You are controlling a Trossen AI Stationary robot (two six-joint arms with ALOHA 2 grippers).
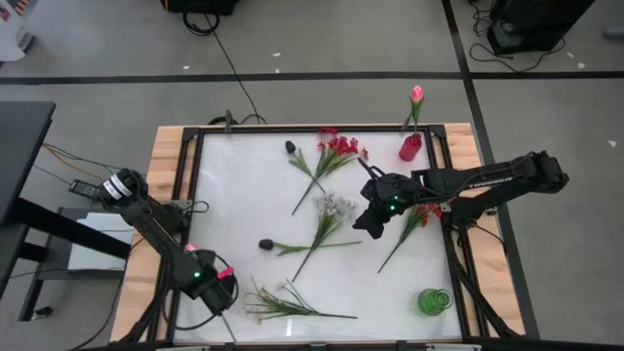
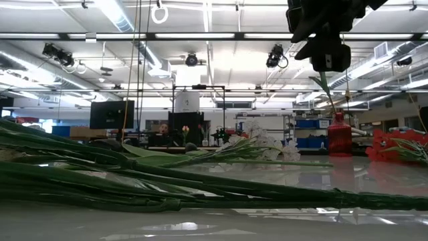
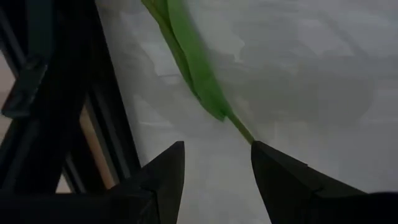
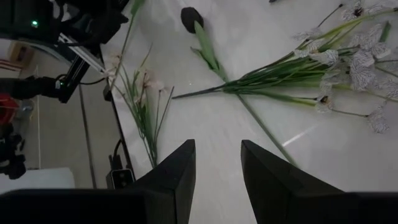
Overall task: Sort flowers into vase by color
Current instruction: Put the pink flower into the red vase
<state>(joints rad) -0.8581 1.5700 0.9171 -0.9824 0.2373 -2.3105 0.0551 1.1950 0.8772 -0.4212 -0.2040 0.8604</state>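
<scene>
- Far left, we see the left gripper [image 1: 216, 292] at the table's near-left corner, fingers released and grasping nothing; a green stem [image 3: 196, 68] lies just ahead of it.
- Next comes a white spray [image 1: 278, 302] lying flat along the near edge of the table [image 1: 244, 185].
- Mid-table lie a dark bud [image 1: 265, 245], another dark bud [image 1: 291, 148], a white blossom spray [image 1: 334, 207] and a red blossom spray [image 1: 341, 148].
- The right gripper [image 1: 369, 224] hangs above the table's right-centre, fingers parted, empty.
- A red vase [image 1: 410, 147] at the far-right edge holds a pink bud [image 1: 417, 95].
- A green vase [image 1: 434, 301] stands near-right.
</scene>
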